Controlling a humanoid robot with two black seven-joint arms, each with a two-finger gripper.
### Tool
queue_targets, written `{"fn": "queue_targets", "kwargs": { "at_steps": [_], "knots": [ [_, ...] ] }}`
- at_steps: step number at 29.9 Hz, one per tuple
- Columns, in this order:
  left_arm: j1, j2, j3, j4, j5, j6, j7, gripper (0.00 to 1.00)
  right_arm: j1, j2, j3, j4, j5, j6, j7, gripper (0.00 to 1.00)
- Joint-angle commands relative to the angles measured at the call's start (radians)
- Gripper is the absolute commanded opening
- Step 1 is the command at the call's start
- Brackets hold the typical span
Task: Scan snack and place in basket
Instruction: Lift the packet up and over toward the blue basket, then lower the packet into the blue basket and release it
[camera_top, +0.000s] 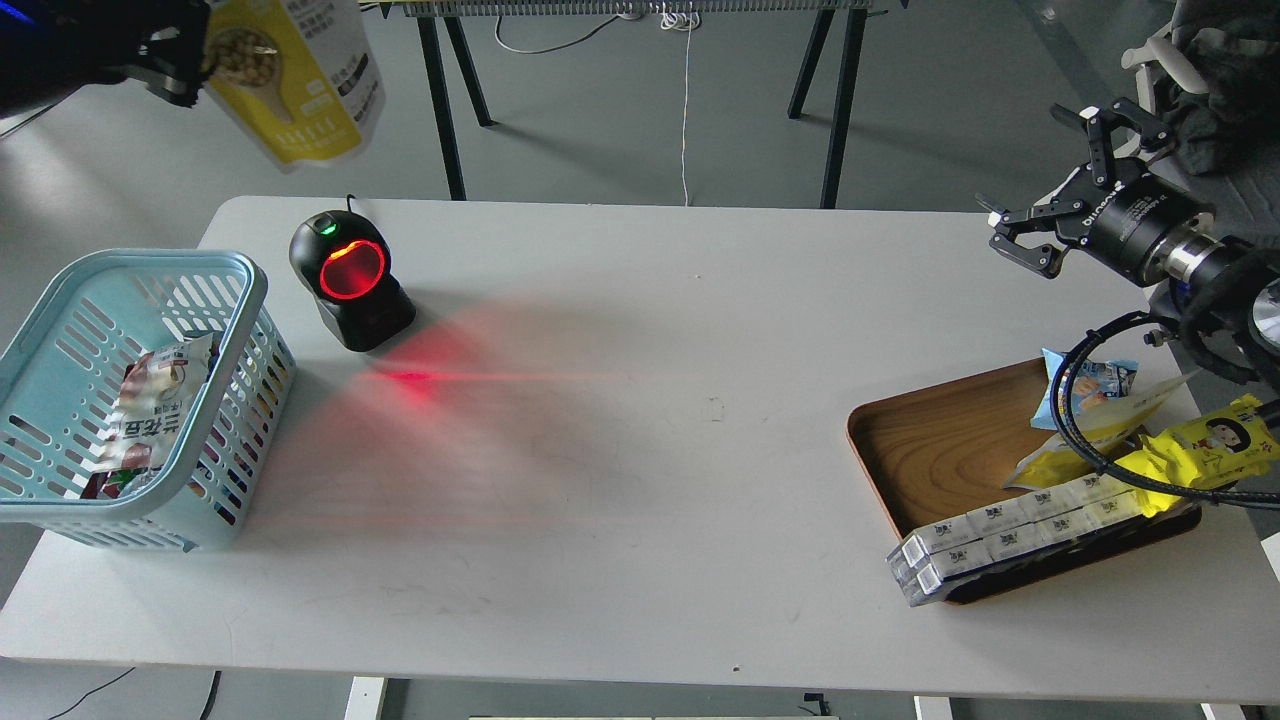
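The snack (300, 80), a yellow pouch with a round picture of tan nuts, hangs at the top left edge of the view, high above the table. My left gripper (185, 60) is shut on its left edge; most of that arm is out of view. The light blue basket (240, 290) stands at the table's left edge, below the pouch and nearer me, with a red and white packet (150, 410) inside. My right gripper (1040, 215) is open and empty, in the air above the table's far right corner.
A black scanner (350, 280) with a glowing red ring stands right of the basket and casts red light on the white table (640, 450). A brown wooden tray (940, 450) at the right holds a bright yellow wrapper (1210, 445), a blue packet (1095, 385) and white boxes (1010, 535).
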Motion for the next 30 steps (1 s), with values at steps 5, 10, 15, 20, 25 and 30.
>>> {"fn": "queue_targets", "kwargs": {
  "at_steps": [5, 10, 15, 20, 25, 30],
  "knots": [
    [0.011, 0.163, 0.111, 0.087, -0.072, 0.0, -0.044, 0.0, 0.005, 0.003, 0.002, 0.003, 0.0, 0.0, 0.0, 1.0],
    [0.011, 0.232, 0.31, 0.135, -0.072, 0.0, -0.062, 0.0, 0.011, 0.006, 0.002, 0.003, 0.0, 0.0, 0.0, 1.0],
    [0.011, 0.275, 0.47, 0.139, -0.086, 0.066, -0.064, 0.0, 0.011, 0.008, 0.002, 0.001, 0.0, 0.0, 0.0, 1.0],
    [0.011, 0.287, 0.587, 0.136, -0.098, 0.157, -0.061, 0.0, 0.011, 0.017, 0.0, 0.001, 0.0, 0.0, 0.0, 1.0],
    [0.011, 0.286, 0.686, 0.136, -0.098, 0.243, -0.05, 0.0, 0.011, 0.017, -0.008, 0.001, 0.0, 0.0, 0.002, 1.0],
    [0.011, 0.283, 0.745, 0.138, -0.1, 0.289, -0.048, 0.0, 0.011, 0.019, -0.02, 0.001, 0.0, 0.0, 0.002, 1.0]
  ]
}}
